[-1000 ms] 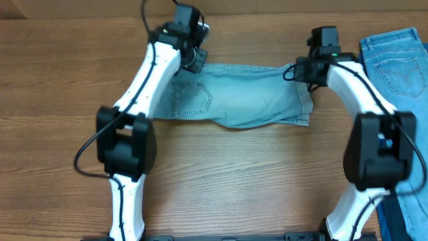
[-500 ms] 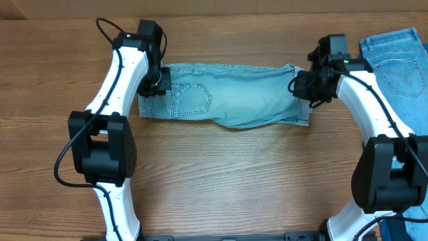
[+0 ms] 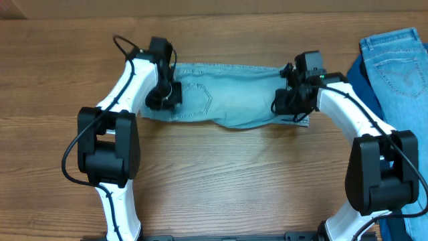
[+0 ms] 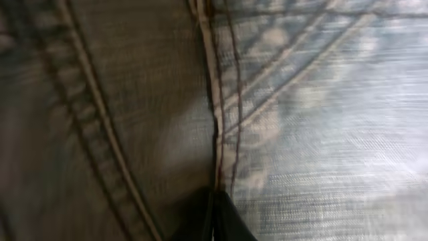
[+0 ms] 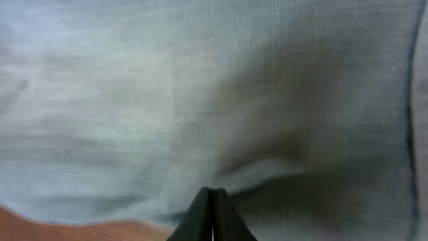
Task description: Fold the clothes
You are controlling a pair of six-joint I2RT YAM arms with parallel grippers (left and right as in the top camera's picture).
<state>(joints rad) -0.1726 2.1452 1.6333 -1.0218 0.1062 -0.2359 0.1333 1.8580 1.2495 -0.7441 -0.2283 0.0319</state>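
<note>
The pale light-blue denim shorts [image 3: 234, 97] lie folded in a long flat band across the far middle of the wooden table. My left gripper [image 3: 164, 96] is down on their left part by the stitched back pocket [image 3: 198, 99]. In the left wrist view its fingertips [image 4: 217, 215] are shut together against a seam of the shorts [image 4: 321, 134]. My right gripper [image 3: 286, 104] is down on the shorts' right end. In the right wrist view its fingertips [image 5: 212, 214] are shut together on the smooth cloth [image 5: 134, 100] near its lower edge. No fold of cloth shows between either pair of jaws.
A brighter light-blue denim garment [image 3: 398, 57] lies at the far right edge, on a dark blue cloth [image 3: 362, 80]; more blue cloth [image 3: 408, 214] shows at the lower right corner. Bare wooden table [image 3: 234, 174] lies in front of the shorts.
My left gripper swung from the shorts' top edge out to their left end, then back in onto the pocket area. My right gripper moved left and down onto the shorts' right end.
</note>
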